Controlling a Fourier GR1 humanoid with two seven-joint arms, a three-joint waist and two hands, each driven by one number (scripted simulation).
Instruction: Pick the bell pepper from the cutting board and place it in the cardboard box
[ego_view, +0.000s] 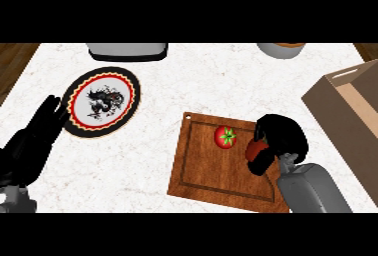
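Bell pepper (256, 149), red, sitting on the cutting board (214, 172) near its right edge and mostly tucked under the right hand (279, 137), just a red patch peeking out on the hand's left side. Right hand curled down over that pepper, fingers and thumb wrapped around it, so pretty much closed on it and hiding most of it. Just left of that hand, also on the board, a tomato (227, 136) with a green star-shaped top, close by but not touching as far as can be told. Off to the hand's right, well apart, the cardboard box (354, 107), open top, running off the view's right edge. Way over on the far left, the left hand (35, 135), fingers straight and pointing up, resting near the edge beside a patterned plate (100, 102) with a red and black rim. Up beyond the right hand, a pale bowl-like thing (281, 49) cut off at the top, and further left a grey container (127, 51), also cut off. White marbled counter (221, 85) under everything.
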